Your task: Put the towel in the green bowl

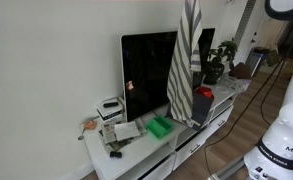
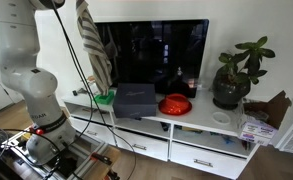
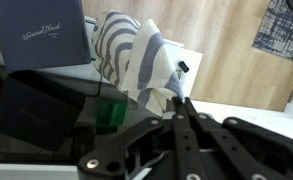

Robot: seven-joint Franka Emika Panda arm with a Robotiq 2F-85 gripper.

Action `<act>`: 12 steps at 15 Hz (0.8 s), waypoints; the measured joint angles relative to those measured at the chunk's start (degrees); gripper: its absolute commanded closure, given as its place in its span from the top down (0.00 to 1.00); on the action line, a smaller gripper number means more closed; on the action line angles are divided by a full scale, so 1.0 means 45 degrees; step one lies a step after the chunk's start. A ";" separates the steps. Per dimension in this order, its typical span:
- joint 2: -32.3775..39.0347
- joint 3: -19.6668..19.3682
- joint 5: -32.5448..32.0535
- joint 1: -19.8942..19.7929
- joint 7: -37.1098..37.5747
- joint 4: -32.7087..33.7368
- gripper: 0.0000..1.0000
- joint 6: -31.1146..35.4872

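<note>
The towel is a grey-and-white striped cloth hanging long and straight from the top of both exterior views, in front of the TV. In the wrist view my gripper is shut on the towel, pinching its upper end, and the cloth falls away below the tips. The gripper itself is cut off by the top edge in both exterior views. The green bowl sits on the white cabinet. The towel's lower end hangs just above and beside the green bowl. The green bowl also shows under the cloth in the wrist view.
A black TV stands behind the bowl. A dark box and a red object lie next to the bowl. A potted plant stands farther along. Small items crowd the cabinet's end.
</note>
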 measured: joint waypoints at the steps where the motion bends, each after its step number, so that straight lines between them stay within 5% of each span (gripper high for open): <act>1: -0.0002 0.0014 -0.0020 0.0071 0.0000 -0.0073 0.00 0.0000; 11: 0.0004 0.0032 -0.0705 0.0379 -0.0053 -0.0304 0.00 0.0000; 12: 0.0004 0.0032 -0.0771 0.0379 -0.0061 -0.0319 0.27 0.0000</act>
